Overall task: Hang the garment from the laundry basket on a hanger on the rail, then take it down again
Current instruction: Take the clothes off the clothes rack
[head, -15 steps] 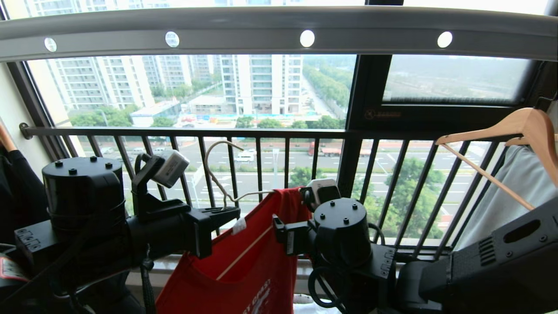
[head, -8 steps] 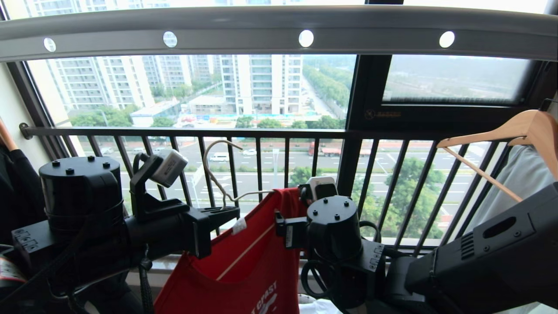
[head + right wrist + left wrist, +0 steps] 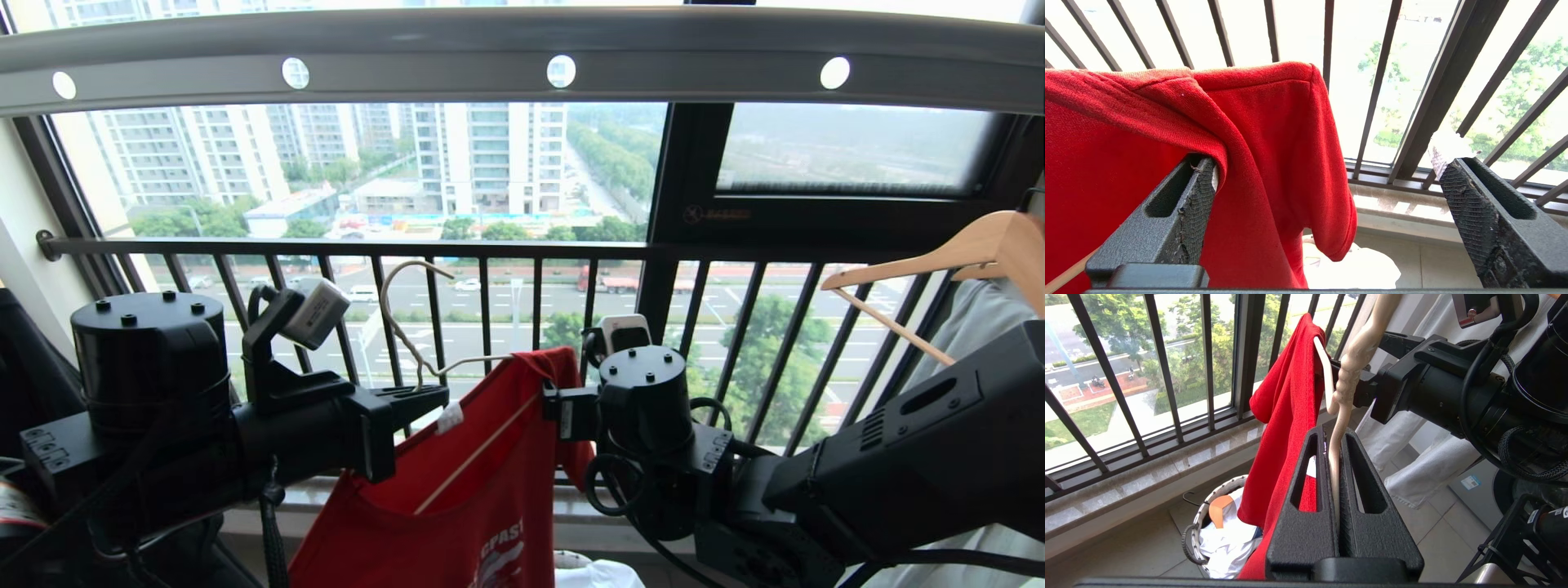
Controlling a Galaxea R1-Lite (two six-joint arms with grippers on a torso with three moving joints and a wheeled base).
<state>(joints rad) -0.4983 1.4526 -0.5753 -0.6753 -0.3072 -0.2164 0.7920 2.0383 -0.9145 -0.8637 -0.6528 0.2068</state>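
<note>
basket point(image 3: 1197, 522): white cloth and orange hanger | left pincer point(image 3: 1336, 465): clamps hanger point(image 3: 1349, 371) | right pincer point(image 3: 1327, 192): wide

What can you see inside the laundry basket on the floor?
In the laundry basket, white cloth and an orange piece show. The red T-shirt, hanging in front, covers the basket's right side, so what lies there cannot be seen.

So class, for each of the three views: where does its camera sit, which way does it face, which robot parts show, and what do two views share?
Head view: on the head, facing the window under the rail; both arms show.
Left wrist view: behind the left gripper, shut on the hanger, facing the laundry basket; right arm shows.
Right wrist view: behind the open right gripper, one finger under the garment, facing the window railing.
Shared: garment and railing.
</note>
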